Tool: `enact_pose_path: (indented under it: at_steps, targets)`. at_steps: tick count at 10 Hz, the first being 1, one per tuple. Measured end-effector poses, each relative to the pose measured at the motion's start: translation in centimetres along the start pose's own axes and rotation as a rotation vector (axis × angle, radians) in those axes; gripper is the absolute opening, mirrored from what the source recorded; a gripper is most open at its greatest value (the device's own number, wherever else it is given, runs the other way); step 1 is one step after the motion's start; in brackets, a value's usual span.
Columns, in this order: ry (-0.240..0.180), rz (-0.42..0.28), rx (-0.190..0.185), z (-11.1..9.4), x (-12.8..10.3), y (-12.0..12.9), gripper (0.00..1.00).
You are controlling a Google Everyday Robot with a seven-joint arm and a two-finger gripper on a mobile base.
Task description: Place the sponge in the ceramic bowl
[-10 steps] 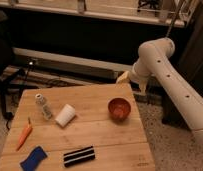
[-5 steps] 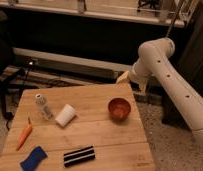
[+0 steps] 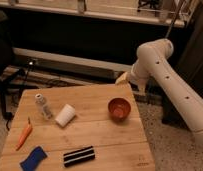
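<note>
A: A dim room is shown, with a dark wall spread across the back and a pale ledge run along its top.

B: Lower down, a long light rail is fixed along that wall. Cables are trailed over the floor at the left, and speckled floor is seen to the right.

A: The middle is filled by the wooden worktop, built of pale planks with seams running left to right.

B: The white arm is brought in from the lower right and bent at a rounded elbow beyond the worktop's far right corner.

A: The tool is poised in the air by the far edge, near that right corner. Its fingers are spread and nothing is gripped.

B: The ceramic bowl is set upright on the right half, closest to the tool, with its orange-brown inside turned to the camera.

A: A white object is laid left of centre. A black block with white stripes is laid by the near edge.

B: The sponge, bright blue, is laid flat at the near left corner. It is just left of the block and well apart from the bowl.

A: A small clear bottle is stood upright just left of the white object.

B: Last, an orange carrot is laid along the left edge, between bottle and sponge.
</note>
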Motion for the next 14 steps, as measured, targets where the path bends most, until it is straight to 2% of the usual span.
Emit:
enact_pose_path:
  at_steps: [1, 3, 5, 6, 8, 9, 11, 12, 14]
  targets:
    - [0.002, -0.021, -0.008, 0.2, -1.4, -0.4, 0.80]
    - [0.007, -0.098, -0.026, 0.9, -6.5, -2.0, 0.80]
    - [-0.003, -0.224, -0.050, 2.4, -14.9, -4.1, 0.80]
    - [-0.019, -0.330, -0.068, 4.0, -20.8, -5.7, 0.80]
    - [-0.028, -0.490, -0.094, 6.1, -28.3, -7.4, 0.80]
    - [-0.029, -0.557, -0.109, 7.0, -31.3, -7.4, 0.80]
    - [-0.027, -0.623, -0.122, 7.9, -34.2, -7.1, 0.80]
    - [-0.026, -0.641, -0.126, 8.1, -34.9, -7.0, 0.80]
    - [-0.026, -0.641, -0.126, 8.1, -34.9, -7.0, 0.80]
